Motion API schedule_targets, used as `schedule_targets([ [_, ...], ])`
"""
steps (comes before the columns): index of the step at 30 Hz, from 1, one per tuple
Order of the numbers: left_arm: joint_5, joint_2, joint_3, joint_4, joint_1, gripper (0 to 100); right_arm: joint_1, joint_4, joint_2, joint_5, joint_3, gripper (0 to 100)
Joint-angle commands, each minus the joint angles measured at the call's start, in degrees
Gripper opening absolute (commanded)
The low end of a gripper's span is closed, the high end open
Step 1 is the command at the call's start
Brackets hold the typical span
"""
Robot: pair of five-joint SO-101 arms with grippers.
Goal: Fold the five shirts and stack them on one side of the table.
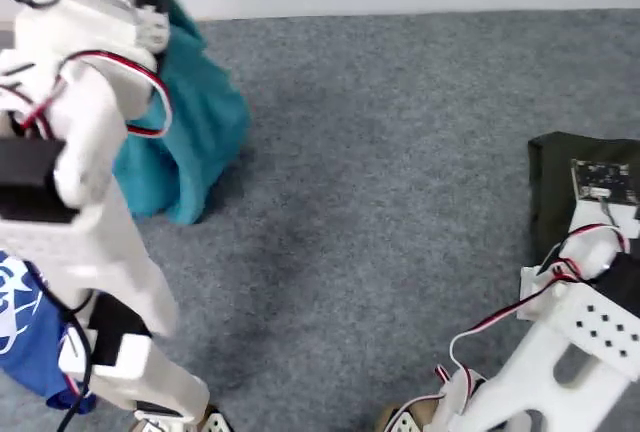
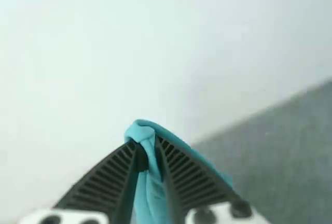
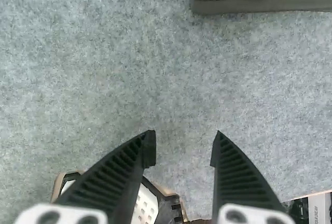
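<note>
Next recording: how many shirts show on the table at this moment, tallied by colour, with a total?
Teal shirt: 1
Dark green shirt: 1
Blue shirt: 1
Total: 3

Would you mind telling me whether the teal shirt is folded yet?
Not folded: the teal shirt hangs bunched from the left gripper, fingers pinching its fabric.

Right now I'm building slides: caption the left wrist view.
Left gripper shut on the teal shirt, pale wall behind.
</note>
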Motion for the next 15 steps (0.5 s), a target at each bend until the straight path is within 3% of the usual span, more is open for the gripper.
schedule_targets([
  [1, 2.4, -3.2, -4.3, -4.9, 1.5, 0, 0.4, 2.2, -1.2, 0.3, -0.4, 18.6],
  [5, 3.0, -3.2, -4.3, -2.4, 1.5, 0, 0.4, 2.2, -1.2, 0.3, -0.4, 18.6],
  [9, 2.5, -2.5, -4.0, 5.9, 0.7, 0, 0.2, 2.2, -1.2, 0.3, -0.4, 18.6],
  [15, 2.7, -3.0, 12.9, 5.6, -11.4, 0, 0.2, 2.1, -1.2, 0.5, -0.4, 18.6],
])
